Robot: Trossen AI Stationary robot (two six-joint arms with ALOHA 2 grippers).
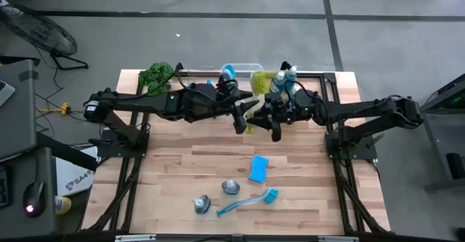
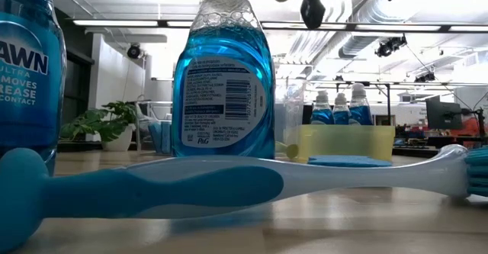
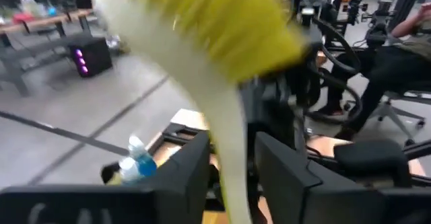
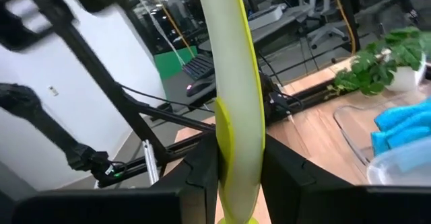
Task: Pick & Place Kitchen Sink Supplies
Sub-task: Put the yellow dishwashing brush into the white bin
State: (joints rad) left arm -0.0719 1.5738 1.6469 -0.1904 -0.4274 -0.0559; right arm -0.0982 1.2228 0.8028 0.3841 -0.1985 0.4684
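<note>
Brush in hand: a yellow-green dish brush (image 1: 251,105) hangs in the air between the two arms, over the back half of the table (image 1: 305,191), just in front of the yellow bin (image 1: 263,75).
Left gripper (image 3: 230,177): fingers opening around the pale handle, with the yellow bristle head beyond them.
Right gripper (image 4: 237,173): fingers pinched on the same handle, farther along it.
Which arm is nearer: neither by much; both meet at the brush near the table's middle, so this looks like a hand-over, and I judge the left must finish letting go before the other can carry it.
Long axis: from above the brush runs roughly front to back; the bristle end seems to point toward the bins, though the arms hide most of it.
Way to the bins: just behind the brush; the yellow bin already holds blue bottles (image 1: 285,78).
Left on the table: a blue sponge (image 1: 258,168), a blue brush (image 1: 247,201) lying slantwise, and two more bottles (image 1: 216,195), all well apart from both grippers, toward the front.
</note>
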